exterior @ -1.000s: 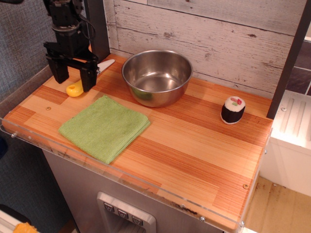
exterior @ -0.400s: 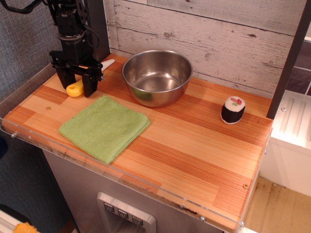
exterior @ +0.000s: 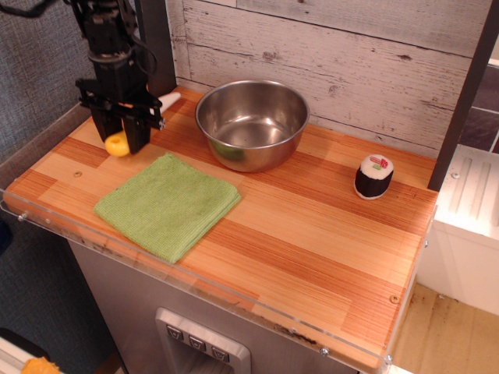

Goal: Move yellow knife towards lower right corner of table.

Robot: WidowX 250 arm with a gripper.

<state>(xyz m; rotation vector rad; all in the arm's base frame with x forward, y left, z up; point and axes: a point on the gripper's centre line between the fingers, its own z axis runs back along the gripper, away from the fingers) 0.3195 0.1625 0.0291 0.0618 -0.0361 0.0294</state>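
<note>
The yellow knife (exterior: 117,145) lies at the far left back of the table (exterior: 312,241). Its yellow handle end shows below the fingers and its white blade tip (exterior: 168,100) points toward the back wall. My black gripper (exterior: 122,139) stands upright over the knife, its fingers drawn together on the handle down at the table top. The middle of the knife is hidden behind the fingers.
A steel bowl (exterior: 251,123) stands just right of the gripper. A folded green cloth (exterior: 168,204) lies in front of the knife. A toy sushi roll (exterior: 374,177) stands at the back right. A clear acrylic rim (exterior: 195,290) runs along the table's edges.
The gripper's fingers were spread wide around the knife; they have come down and drawn together on the yellow handle. The knife has stayed in place.
</note>
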